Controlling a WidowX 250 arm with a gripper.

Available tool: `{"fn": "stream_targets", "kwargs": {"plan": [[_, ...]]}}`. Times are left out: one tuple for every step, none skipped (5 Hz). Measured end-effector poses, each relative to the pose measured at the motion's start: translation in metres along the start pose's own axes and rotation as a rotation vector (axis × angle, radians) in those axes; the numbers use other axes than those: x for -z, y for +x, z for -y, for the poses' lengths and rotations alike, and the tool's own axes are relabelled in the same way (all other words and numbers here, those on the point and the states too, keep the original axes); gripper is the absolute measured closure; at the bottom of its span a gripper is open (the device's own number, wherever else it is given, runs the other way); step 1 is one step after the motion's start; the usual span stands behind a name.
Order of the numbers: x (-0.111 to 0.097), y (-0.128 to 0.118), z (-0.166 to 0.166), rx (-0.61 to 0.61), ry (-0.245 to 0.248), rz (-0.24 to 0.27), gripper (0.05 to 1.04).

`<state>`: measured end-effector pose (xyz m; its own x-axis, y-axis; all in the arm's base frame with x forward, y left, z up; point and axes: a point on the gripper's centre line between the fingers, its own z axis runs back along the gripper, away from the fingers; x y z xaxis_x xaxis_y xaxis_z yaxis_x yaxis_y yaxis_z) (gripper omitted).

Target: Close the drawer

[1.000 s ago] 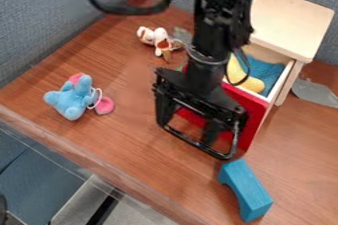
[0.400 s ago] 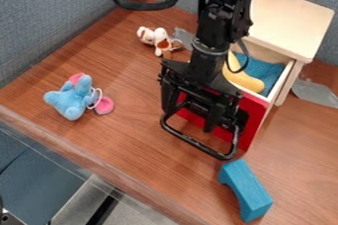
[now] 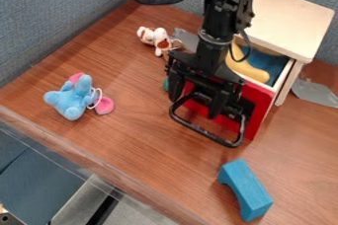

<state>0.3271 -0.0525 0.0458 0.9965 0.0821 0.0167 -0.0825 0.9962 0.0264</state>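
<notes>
The black gripper [image 3: 210, 105] hangs at the red front of the drawer [image 3: 262, 101], covering much of it; whether its fingers touch the front is hard to make out. The drawer is partly pulled out of the pale wooden cabinet [image 3: 294, 19]. Inside it lie a yellow banana-shaped object [image 3: 249, 70] and some blue material [image 3: 269, 63].
A blue arch block [image 3: 245, 189] lies in front of the drawer. To the left sits a light-blue plush toy [image 3: 71, 98] with pink parts; a white-and-brown toy [image 3: 157, 38] lies farther back. Grey flat pieces [image 3: 315, 92] rest beside the cabinet. Blue-grey partitions stand behind and left.
The gripper has moved up and right, toward the cabinet. The red front has shifted the same way, and less of the drawer's inside shows.
</notes>
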Motion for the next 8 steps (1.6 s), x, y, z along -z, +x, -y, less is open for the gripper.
{"fn": "stream_targets", "kwargs": {"plan": [[0.004,0.008,-0.003,0.011,0.021,0.032,0.083],[0.008,0.010,0.002,0.066,0.051,0.087,0.083],[0.004,0.010,0.011,0.128,0.072,0.160,0.083],[0.000,0.016,0.015,0.133,0.066,0.176,0.083],[0.004,0.025,0.017,0.130,0.072,0.172,0.083],[0.007,0.036,0.018,0.122,0.074,0.171,0.083],[0.009,0.050,0.016,0.101,0.076,0.174,0.083],[0.011,0.061,0.015,0.092,0.082,0.175,0.083]]}}
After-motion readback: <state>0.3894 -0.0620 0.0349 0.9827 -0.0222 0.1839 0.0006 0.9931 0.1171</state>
